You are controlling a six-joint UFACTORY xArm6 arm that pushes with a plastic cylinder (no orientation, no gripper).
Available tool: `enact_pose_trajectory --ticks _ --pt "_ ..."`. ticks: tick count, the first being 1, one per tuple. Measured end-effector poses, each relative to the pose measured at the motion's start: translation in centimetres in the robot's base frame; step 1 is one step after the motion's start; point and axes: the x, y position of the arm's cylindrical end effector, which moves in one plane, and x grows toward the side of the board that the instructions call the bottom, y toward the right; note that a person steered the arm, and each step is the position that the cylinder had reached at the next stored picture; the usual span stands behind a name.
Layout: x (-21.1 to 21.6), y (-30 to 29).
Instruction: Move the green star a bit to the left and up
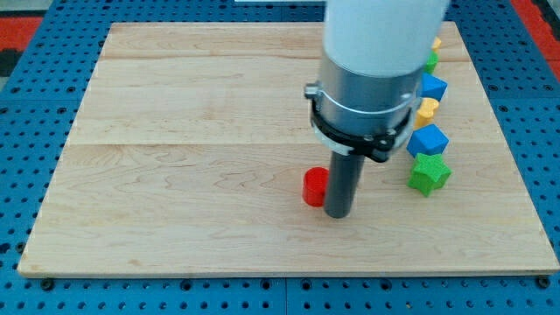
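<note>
Tip (338,213) of the dark rod planted on the wooden worktop (175,175), near the middle, touching or just beside the red block (314,186) on its right. No pincer on this arm, only the rod, so nothing to report as apart or together. Green star (429,173) well to the view's right of the tip, at the bottom of a column of blocks along the right edge: blue cube (427,140) just above it, then a yellow block (426,109), another blue block (433,87), a sliver of green (431,61) and of yellow at the top, partly hidden behind the arm's housing. Star bright green, points visible, flat on the board, apparently untouched. Judged from this, tip on the wrong side for a push left and up; probably needs to get round to the star's lower right first.
</note>
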Motion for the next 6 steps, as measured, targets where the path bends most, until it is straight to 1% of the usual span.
enact_pose_trajectory --ticks 1,2,3,4,5,6 --pt "0.3 0.4" --pt "2.6 4.9" --pt "3.1 8.4" --pt "3.0 11.6" --pt "2.0 14.3" --pt "0.0 15.6"
